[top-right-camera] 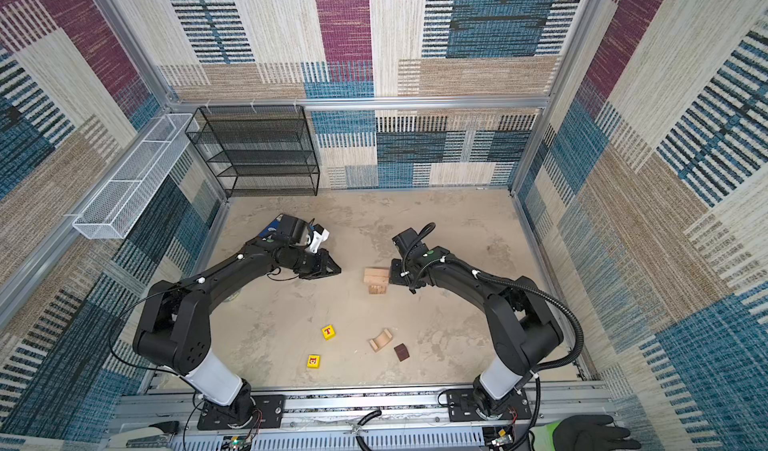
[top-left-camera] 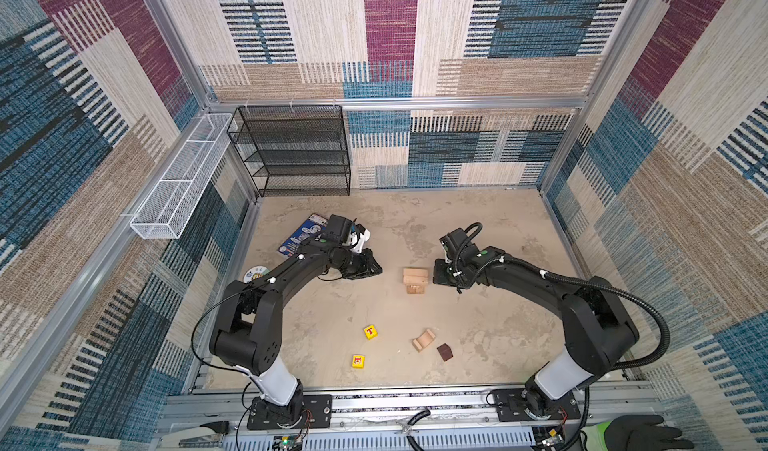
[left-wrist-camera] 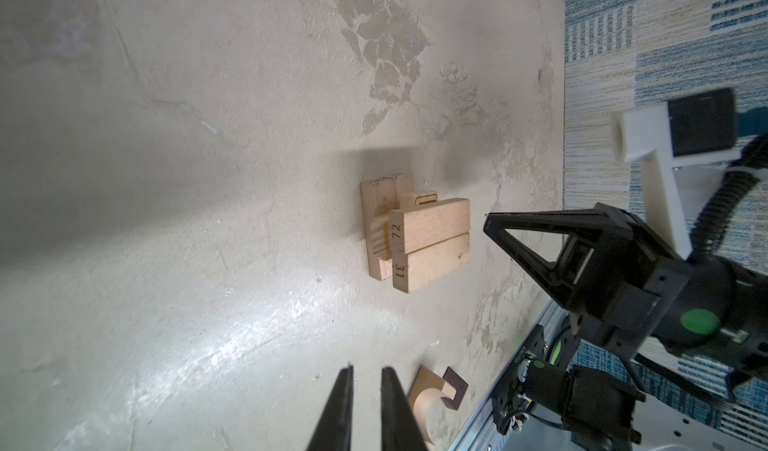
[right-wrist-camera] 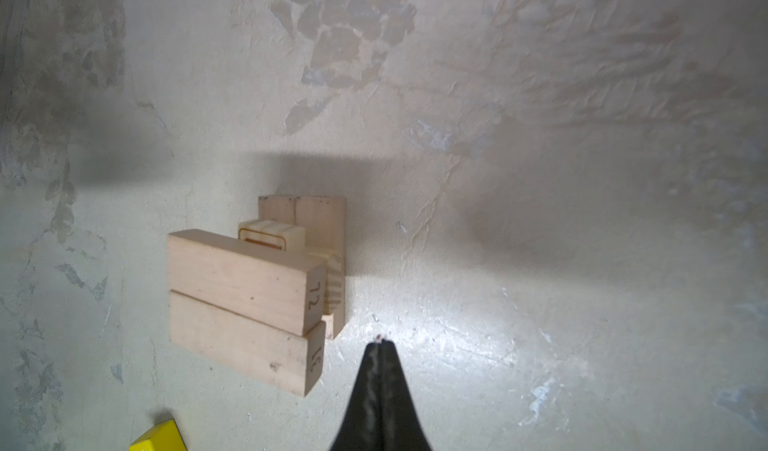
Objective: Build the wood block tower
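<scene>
Nearest, at the front of the mottled beige table [top-left-camera: 498,311], four loose pieces lie left to right. The E cube [top-left-camera: 358,361] and the T cube [top-left-camera: 370,331] are both bright yellow with a red letter. Then comes the arch [top-left-camera: 424,339], pale bare wood, on its back with the hollow up and its length slanting from near-left to far-right. Just beside it is the dark brown cube [top-left-camera: 445,351].

Farther back, the left gripper [left-wrist-camera: 368,372] hangs well left of the stack, its jaws almost together with only a slit between them, holding nothing. The stack [top-left-camera: 415,280] sits mid-table between the two arms. Its flat base pieces [left-wrist-camera: 376,203] run near to far, and two square-edged top bars [right-wrist-camera: 241,278] lie across them side by side, long axis left to right. A small pale block peeks out from under their far side. The right gripper [right-wrist-camera: 379,341] is just beside the stack's right end, not touching, jaws pressed together and empty.

The next piece likely comes from the front row, which lies nearer than both grippers. The arch and brown cube favour the right arm, the yellow cubes the left.
</scene>
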